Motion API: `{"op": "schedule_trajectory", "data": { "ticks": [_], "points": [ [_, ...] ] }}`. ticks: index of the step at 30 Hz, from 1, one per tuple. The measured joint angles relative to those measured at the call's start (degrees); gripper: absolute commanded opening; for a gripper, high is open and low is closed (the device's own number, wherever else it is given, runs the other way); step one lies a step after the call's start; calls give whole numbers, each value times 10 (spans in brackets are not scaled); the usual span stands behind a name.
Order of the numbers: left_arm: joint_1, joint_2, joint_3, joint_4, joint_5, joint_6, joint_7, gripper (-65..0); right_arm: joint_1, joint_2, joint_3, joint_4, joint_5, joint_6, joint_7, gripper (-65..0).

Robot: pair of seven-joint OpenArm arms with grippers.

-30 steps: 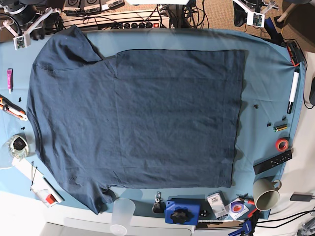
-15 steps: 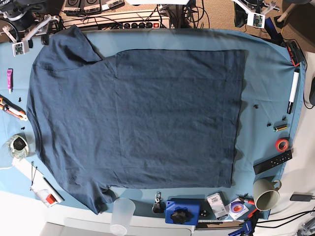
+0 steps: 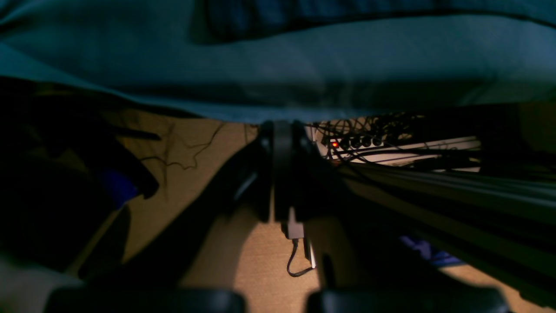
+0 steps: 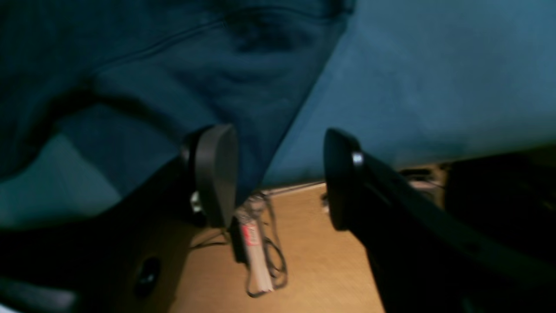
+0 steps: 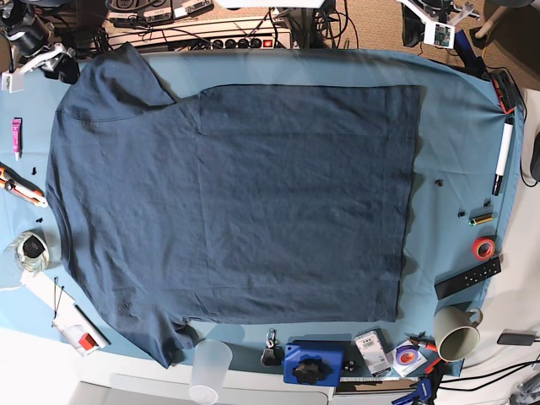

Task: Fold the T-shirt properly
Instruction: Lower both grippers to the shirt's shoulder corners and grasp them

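The dark navy T-shirt (image 5: 228, 202) lies spread flat on the sky-blue table cloth (image 5: 456, 126), collar end to the left, hem to the right. One sleeve (image 5: 122, 76) points to the back left, the other (image 5: 164, 337) to the front left. My right gripper (image 4: 278, 178) is open and empty, hovering over the table's back-left corner beside the sleeve (image 4: 143, 65); in the base view it (image 5: 61, 69) is at the top left. My left gripper (image 3: 282, 169) is shut and empty, off the table's back edge; in the base view it (image 5: 437, 32) is at the top right.
Along the right edge lie a marker pen (image 5: 503, 156), a red tape roll (image 5: 483, 247), a black remote (image 5: 468, 278) and a mug (image 5: 456, 332). At the front stand a clear cup (image 5: 209, 363) and a blue box (image 5: 312, 363). Tools (image 5: 21, 186) lie at the left. A power strip (image 5: 245, 40) sits behind.
My right arm has come down, and its gripper has opened wider. The T-shirt and my left arm have not moved.
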Motion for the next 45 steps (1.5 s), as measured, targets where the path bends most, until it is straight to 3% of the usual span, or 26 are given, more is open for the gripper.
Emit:
{"op": "schedule_trajectory", "data": {
  "ticks": [3, 12, 18, 21, 27, 29, 32, 34, 38, 40, 45],
  "points": [
    [0, 0, 0, 0, 0, 0, 0, -650, 21, -3, 0, -33, 33, 3, -25, -334],
    [-3, 0, 0, 0, 0, 1, -14, -650, 69, 0, 1, -118, 67, 11, -18, -334],
    [-37, 0, 0, 0, 0, 0, -13, -650, 69, 1, -31, -127, 125, 11, -61, -334],
    [-56, 0, 0, 0, 0, 0, 20, -650, 69, -9, -39, -124, 134, 13, -59, -334],
    [-104, 0, 0, 0, -1, 2, 21, -642, 69, -36, -38, -124, 150, 16, -55, -334],
    [-125, 0, 0, 0, -2, 2, 53, -640, 69, -33, -38, -123, 151, 16, -64, -334],
    [-151, 1, 0, 0, -43, 63, 79, -640, 70, -31, -38, -123, 152, 17, -73, -334],
    [-167, 0, 0, 0, -47, 73, 79, -640, 70, -31, -38, -123, 152, 17, -74, -334],
    [-183, 0, 0, -1, -61, 69, 90, -641, 70, -30, -38, -123, 152, 17, -78, -334],
    [-195, 1, -6, -11, -111, 69, 91, -640, 70, -30, -38, -123, 153, 17, -78, -334],
    [-211, 20, -68, -42, -225, 2, 121, -640, 70, -28, -38, -123, 153, 17, -81, -334]
  ]
}}
